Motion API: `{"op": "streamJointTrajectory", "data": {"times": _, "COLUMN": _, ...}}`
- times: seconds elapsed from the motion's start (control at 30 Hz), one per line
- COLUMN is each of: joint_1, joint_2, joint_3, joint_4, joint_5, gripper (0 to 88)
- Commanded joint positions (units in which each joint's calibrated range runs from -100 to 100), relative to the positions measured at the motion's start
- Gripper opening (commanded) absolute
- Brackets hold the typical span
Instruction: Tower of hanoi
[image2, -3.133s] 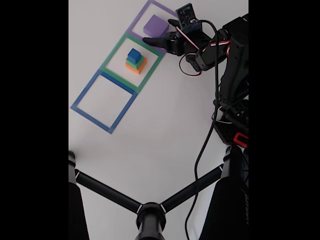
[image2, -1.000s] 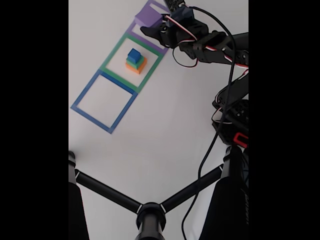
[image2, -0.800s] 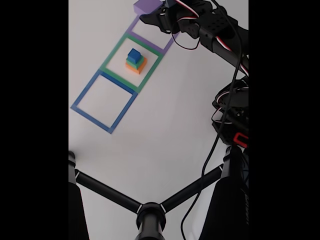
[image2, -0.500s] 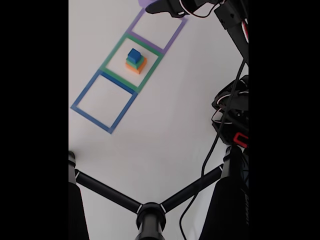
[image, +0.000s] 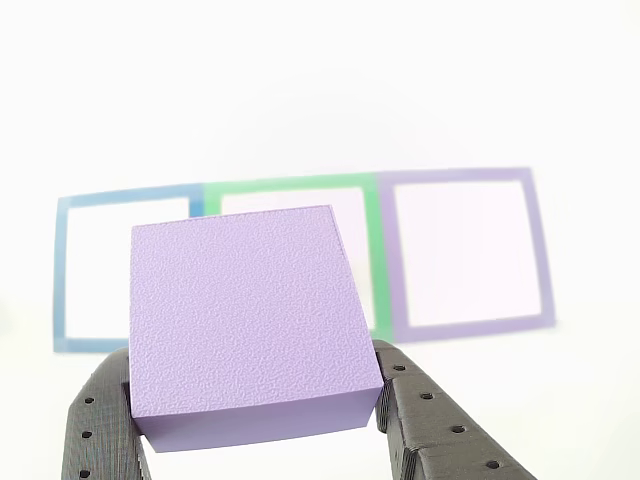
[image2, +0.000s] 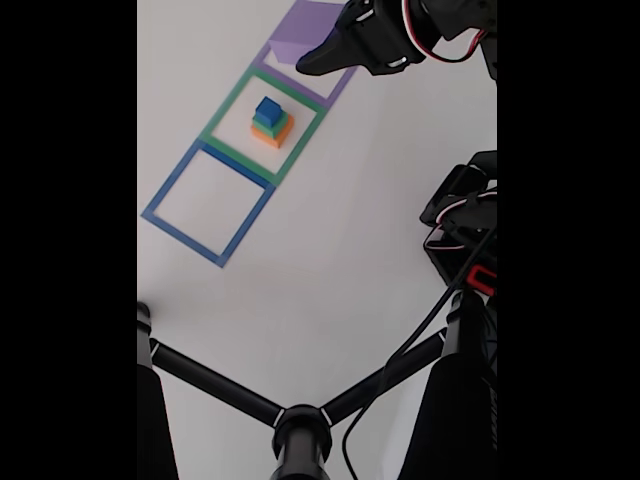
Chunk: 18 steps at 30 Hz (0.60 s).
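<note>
- Dark perforated fingers (image: 420, 420) of the gripper (image: 255, 425) press against both sides of the purple slab (image: 245, 320) in the other view, closed on it with the jaws spread to the slab's full width.
- The slab is held clear of the table (image: 300, 90), its textured top face tilted toward the camera and covering part of the floor markings behind it.
- From the fixed view, the gripper (image2: 320, 58) enters at the top of the frame with the purple slab (image2: 300, 32) at its tip, raised over the purple outline (image2: 335, 92).
- Black arm (image2: 400, 30) segments with red and white wires run from the gripper toward the upper right edge of the fixed view.
- On the table (image2: 330, 250), three taped squares sit in a touching row: purple outline, green outline (image2: 225, 108) and blue outline (image2: 170, 190).
- The same row appears in the other view as blue outline (image: 62, 270), green outline (image: 370, 250) and purple outline (image: 540, 250), left to right.
- Inside the green outline stands a stack: orange block (image2: 272, 135) at the bottom, green block (image2: 262, 123) on it, blue cube (image2: 268, 108) on top.
- Interior of the blue outline shows bare white table.
- The arm's base (image2: 465, 240) sits at the right edge of the fixed view, well apart from the squares.
- A black stand (image2: 300, 430) with two branching legs crosses the foreground of the fixed view.
</note>
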Motion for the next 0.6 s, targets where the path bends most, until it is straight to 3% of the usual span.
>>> {"op": "streamJointTrajectory", "data": {"times": 0.0, "joint_1": -4.84, "joint_2": -1.99, "joint_3": -2.77, "joint_4": 0.55, "joint_5": 0.0, "gripper": 15.9}}
{"op": "streamJointTrajectory", "data": {"times": 0.37, "joint_1": -15.29, "joint_2": -1.1, "joint_3": -0.96, "joint_4": -2.2, "joint_5": 0.0, "gripper": 15.6}}
{"op": "streamJointTrajectory", "data": {"times": 0.57, "joint_1": -18.16, "joint_2": -1.74, "joint_3": 12.59, "joint_4": -14.26, "joint_5": 0.0, "gripper": 15.6}}
